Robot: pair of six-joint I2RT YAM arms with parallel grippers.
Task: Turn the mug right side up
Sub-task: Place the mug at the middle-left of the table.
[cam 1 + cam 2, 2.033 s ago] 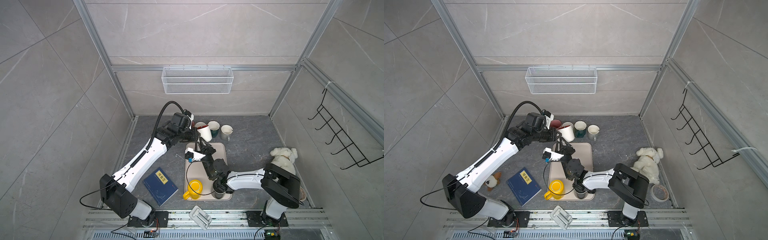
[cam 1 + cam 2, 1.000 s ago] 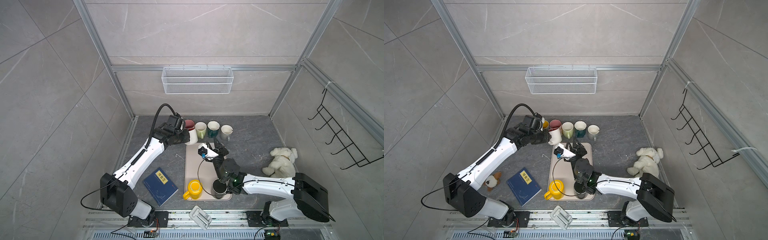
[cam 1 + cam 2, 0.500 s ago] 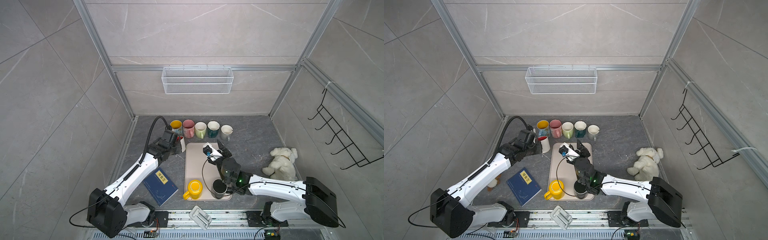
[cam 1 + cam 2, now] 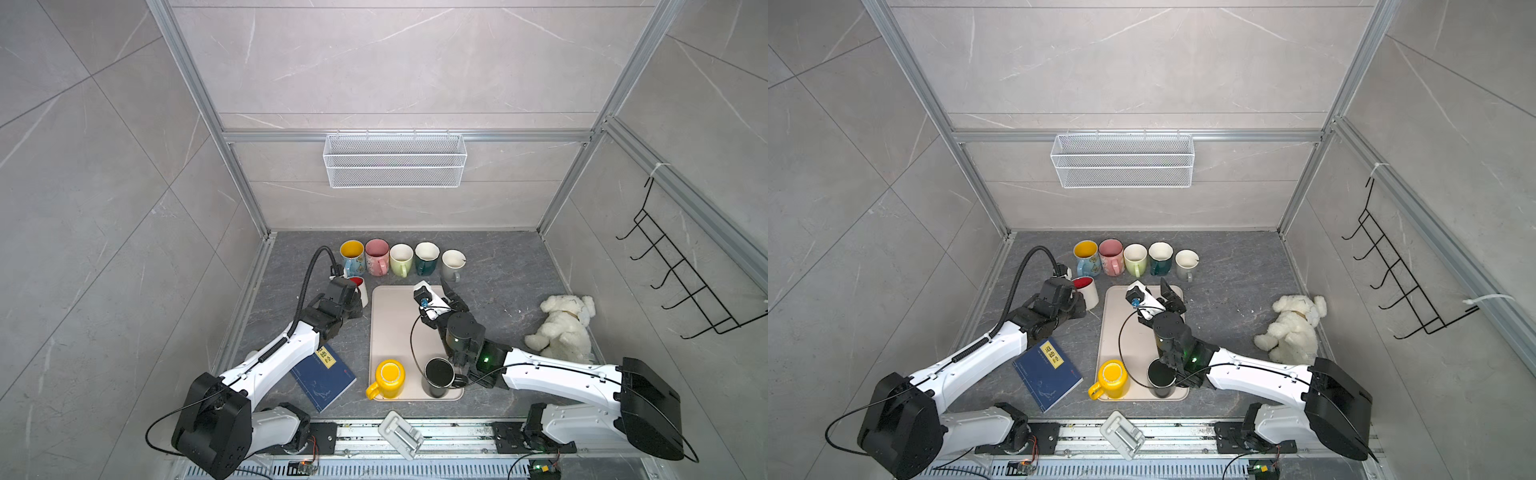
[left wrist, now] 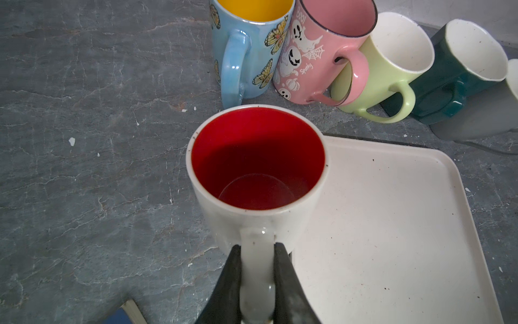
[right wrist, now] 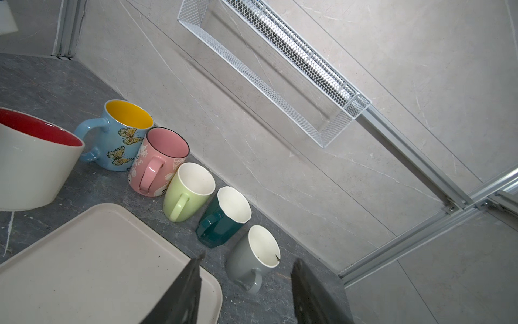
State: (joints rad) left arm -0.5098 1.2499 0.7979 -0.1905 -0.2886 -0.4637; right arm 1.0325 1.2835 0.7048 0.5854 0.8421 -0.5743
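Note:
The mug [image 4: 360,291] [image 4: 1086,289] is white with a red inside. It stands upright, mouth up, just off the far left corner of the beige tray [image 4: 390,328], and I cannot tell whether its base touches the table. My left gripper [image 5: 257,248] [image 4: 352,301] is shut on its white handle [image 5: 256,269], one finger on each side. In the right wrist view the mug [image 6: 30,165] shows at the edge. My right gripper [image 4: 453,294] [image 6: 248,261] hangs open over the tray's far right corner with nothing in it.
Several upright mugs line the back: blue butterfly [image 4: 351,257], pink [image 4: 377,257], light green [image 4: 401,259], dark teal [image 4: 426,258], grey [image 4: 452,265]. A yellow mug [image 4: 388,377] and a black mug [image 4: 438,376] stand on the tray's near end. Blue book [image 4: 324,376] left, plush dog [image 4: 561,326] right.
My left arm has brought the white mug from beside the back row down and leftward to the tray's far left corner. The right arm has drawn back toward the near right.

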